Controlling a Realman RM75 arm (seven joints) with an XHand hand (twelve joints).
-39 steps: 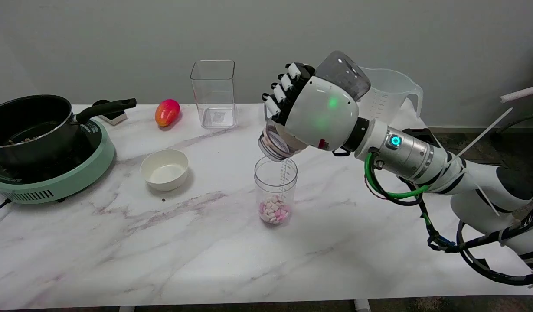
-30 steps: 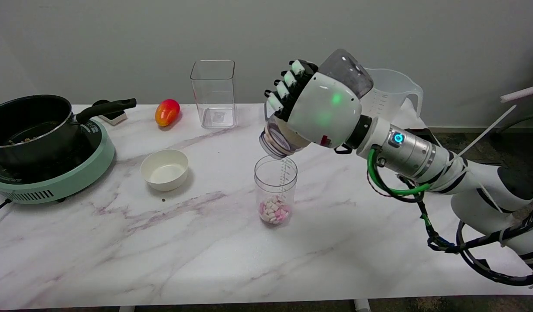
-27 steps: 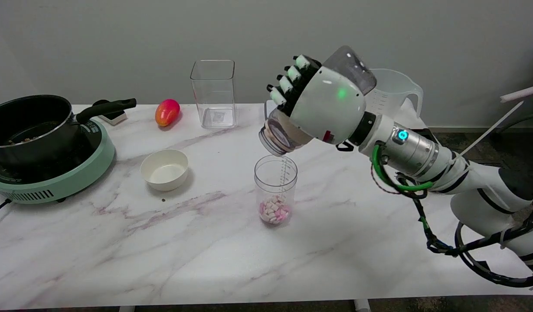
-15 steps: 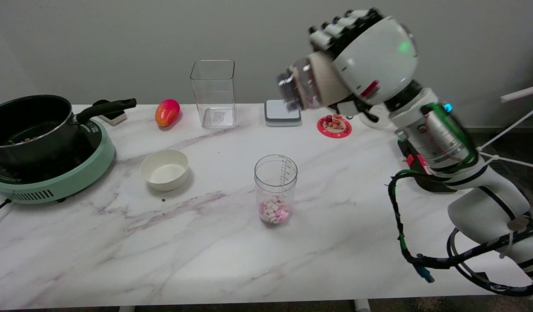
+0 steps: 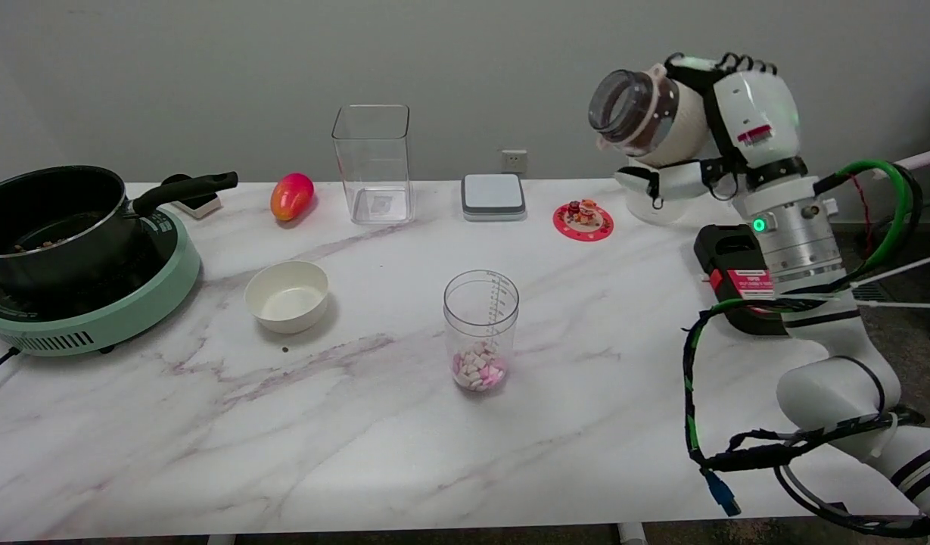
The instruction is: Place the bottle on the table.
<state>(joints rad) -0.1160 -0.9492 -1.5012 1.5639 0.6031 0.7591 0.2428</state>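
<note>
The fingers point(image 5: 726, 62) are clamped around a clear, dark-tinted plastic bottle point(image 5: 646, 113) — its open mouth tilted toward ten o'clock — held by the right hand point(image 5: 726, 113) high in the air at the two o'clock corner of the white marble surface point(image 5: 359, 424). Toward seven o'clock of the bottle, well apart, stands a clear measuring cup point(image 5: 481, 329) with pink and white pieces point(image 5: 478, 373) at its bottom.

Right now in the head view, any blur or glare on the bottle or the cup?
Head view: sharp, no motion blur on the right hand or the bottle it holds; small highlights on the bottle's mouth; measuring cup clear, markings readable as lines only; soft glare on the marble table near the front edge; shadows faint and diffuse.
</note>
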